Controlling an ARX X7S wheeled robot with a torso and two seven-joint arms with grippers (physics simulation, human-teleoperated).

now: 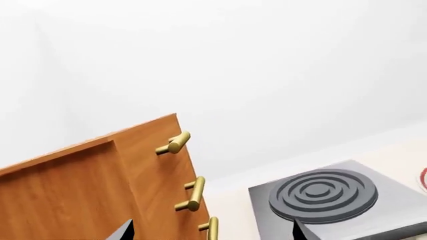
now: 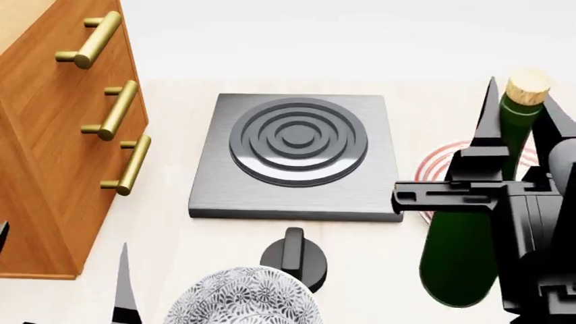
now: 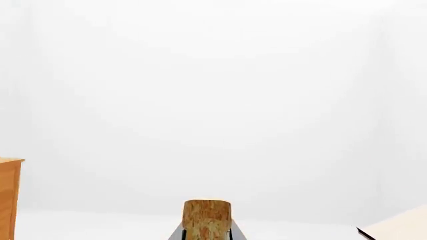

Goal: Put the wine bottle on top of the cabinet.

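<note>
- The right gripper point(image 2: 504, 175) is clamped on the bottle point(image 2: 463, 250), holding it below the neck at the right, beside the hot plate point(image 2: 293, 158).
- The left gripper point(image 2: 121, 283) is low; its jaws stand open.
- The cabinet point(image 2: 54, 155) stands far left.

Plain white wall point(image 2: 360, 34) running behind, evenly lit. Pale cream counter point(image 2: 180, 250) spreading below. Grey single-ring hob point(image 2: 297, 152) at centre, black knob point(image 2: 295, 256) at 6 o'clock from it, patterned bowl point(image 2: 241, 300) nearer.
</note>
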